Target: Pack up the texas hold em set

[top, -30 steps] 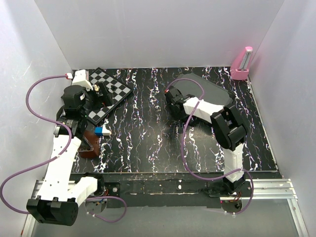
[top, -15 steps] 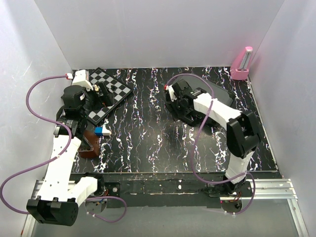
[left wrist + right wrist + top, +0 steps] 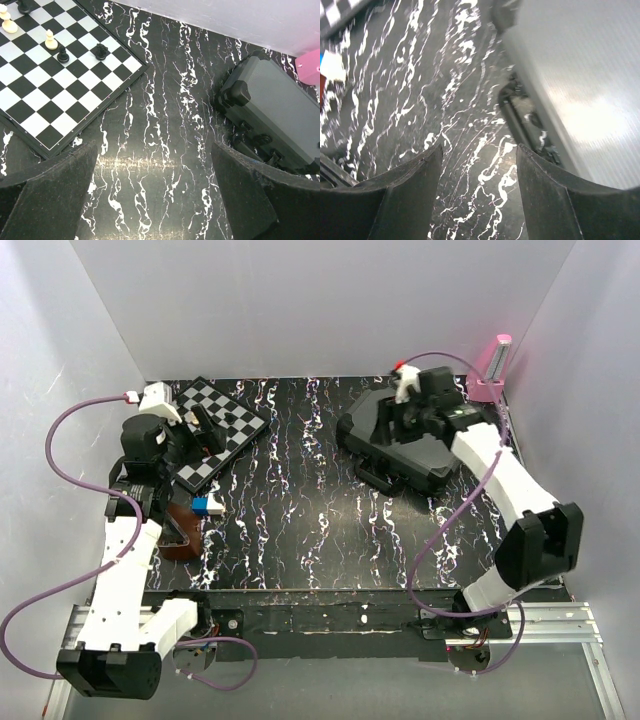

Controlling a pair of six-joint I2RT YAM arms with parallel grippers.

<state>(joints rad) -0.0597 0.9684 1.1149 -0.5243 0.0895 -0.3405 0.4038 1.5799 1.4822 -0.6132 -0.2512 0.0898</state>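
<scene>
The case [image 3: 432, 455] lies shut and flat on the far right part of the bench [image 3: 300, 510], set at a slant to the bench edges. Its latched, handled edge faces the near left, toward bare marbled surface. Its far right corner comes close to a pink stand [image 3: 490, 368] in the corner by the right wall, so room is tight there. A broad bare strip of bench lies between the case and the chessboard [image 3: 238, 420] at the far left.

The right hand [image 3: 479, 165] hangs over the case's far left part, tilted down toward the latched edge. Its fingers [image 3: 405, 195] stand well apart with only bench showing between them, gripping nothing.

The left hand [image 3: 155, 165] hovers above the near right edge of the chessboard, spread fully wide and empty. A few chessmen [image 3: 62, 52] stand on the board. A small blue-white block [image 3: 207, 505] sits on the bench just near of the board.
</scene>
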